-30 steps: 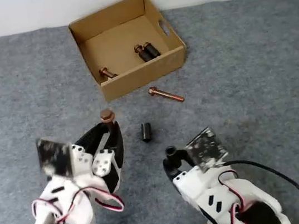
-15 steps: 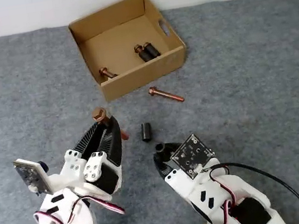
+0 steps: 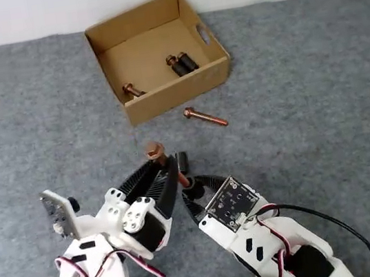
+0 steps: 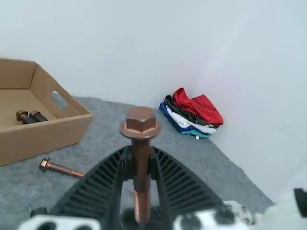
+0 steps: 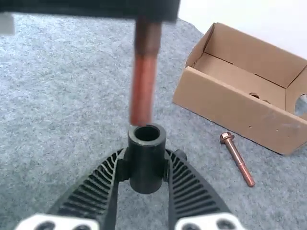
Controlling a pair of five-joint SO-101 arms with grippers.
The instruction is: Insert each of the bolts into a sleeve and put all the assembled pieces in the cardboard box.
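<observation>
We saw the left gripper (image 4: 140,160) closed tight on the shank of a copper bolt (image 4: 140,125), head up. The right gripper (image 5: 146,163) was clamped around a black sleeve (image 5: 146,155), bore upward, with the bolt's tip right at its mouth. A loose bolt (image 3: 205,117) lay on the grey carpet (image 3: 317,91) just in front of the cardboard box (image 3: 166,103), which held assembled pieces (image 3: 181,62). Folded clothes (image 4: 192,112) sat against the white wall (image 4: 144,48).
</observation>
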